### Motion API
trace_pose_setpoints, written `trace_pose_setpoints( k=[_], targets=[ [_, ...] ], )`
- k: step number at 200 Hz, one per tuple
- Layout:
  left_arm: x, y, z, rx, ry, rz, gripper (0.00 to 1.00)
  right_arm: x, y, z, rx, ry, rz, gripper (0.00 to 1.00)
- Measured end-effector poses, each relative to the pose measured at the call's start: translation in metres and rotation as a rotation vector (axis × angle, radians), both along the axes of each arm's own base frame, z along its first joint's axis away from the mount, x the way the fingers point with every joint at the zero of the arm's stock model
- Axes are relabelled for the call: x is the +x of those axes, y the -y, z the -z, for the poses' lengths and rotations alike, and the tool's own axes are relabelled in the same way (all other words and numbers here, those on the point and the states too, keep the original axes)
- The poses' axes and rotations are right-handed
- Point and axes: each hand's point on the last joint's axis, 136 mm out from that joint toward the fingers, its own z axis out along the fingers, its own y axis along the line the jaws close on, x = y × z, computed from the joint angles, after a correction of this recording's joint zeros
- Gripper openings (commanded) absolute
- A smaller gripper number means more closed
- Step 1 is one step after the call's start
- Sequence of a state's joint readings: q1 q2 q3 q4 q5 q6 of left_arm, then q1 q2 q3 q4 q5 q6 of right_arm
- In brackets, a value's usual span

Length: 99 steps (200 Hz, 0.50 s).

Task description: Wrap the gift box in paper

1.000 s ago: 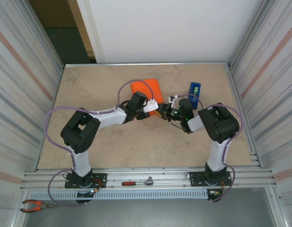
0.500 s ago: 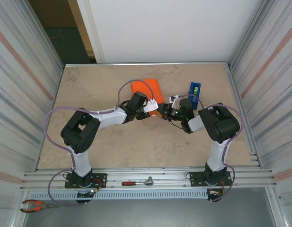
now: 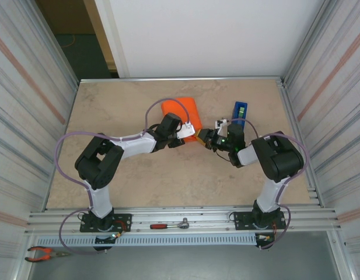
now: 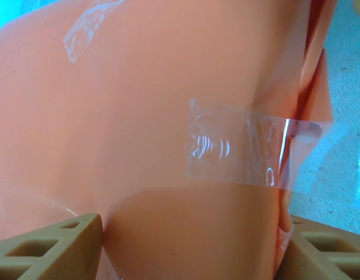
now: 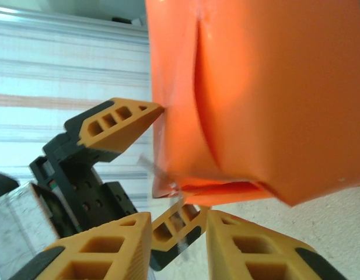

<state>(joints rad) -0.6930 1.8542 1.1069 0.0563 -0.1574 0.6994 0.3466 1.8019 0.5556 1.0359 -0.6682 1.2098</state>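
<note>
The orange paper [image 3: 181, 111] sits a little above the middle of the overhead picture, folded up into a bundle on the beige table [image 3: 139, 175]. The gift box is hidden under it, so I can't see the box itself. Both arms reach in toward the bundle's lower right corner.

The left gripper [image 3: 190, 129] comes at it from the left. From its own camera, the left gripper [image 4: 191, 233] has its jaws spread wide with the wrapped bundle filling the space between them, pressed against both tan fingers [image 4: 51, 245]. A strip of clear tape [image 4: 238, 151] lies across the paper at centre right, its end sticking out past the paper's edge.

The right gripper [image 3: 208, 139] faces it from the right, just beside the bundle's corner. In its own view the right gripper [image 5: 178, 233] is at the bottom, jaws a narrow gap apart, and I can't make out anything pinched between them. A folded paper corner hangs above.

A blue tape dispenser [image 3: 240, 112] stands to the right, near the right arm.
</note>
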Motion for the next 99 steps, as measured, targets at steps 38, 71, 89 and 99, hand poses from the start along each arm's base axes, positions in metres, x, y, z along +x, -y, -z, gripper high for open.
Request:
trace_pose_setpoints(
  k=[38,71,89,99],
  targets=[
    [0.000,0.000,0.000,0.000,0.000,0.000,0.69,-0.002,-0.002,-0.004,-0.021,0.030,-0.009,0.03],
    [0.000,0.000,0.000,0.000,0.000,0.000,0.69,-0.007,-0.012,-0.003,-0.028,0.029,-0.034,0.00],
    [0.000,0.000,0.000,0.000,0.000,0.000,0.69,-0.008,-0.018,-0.007,-0.024,0.040,-0.047,0.00],
    [0.000,0.000,0.000,-0.001,0.000,-0.001,0.69,-0.007,-0.022,-0.010,-0.021,0.048,-0.053,0.00]
  ],
)
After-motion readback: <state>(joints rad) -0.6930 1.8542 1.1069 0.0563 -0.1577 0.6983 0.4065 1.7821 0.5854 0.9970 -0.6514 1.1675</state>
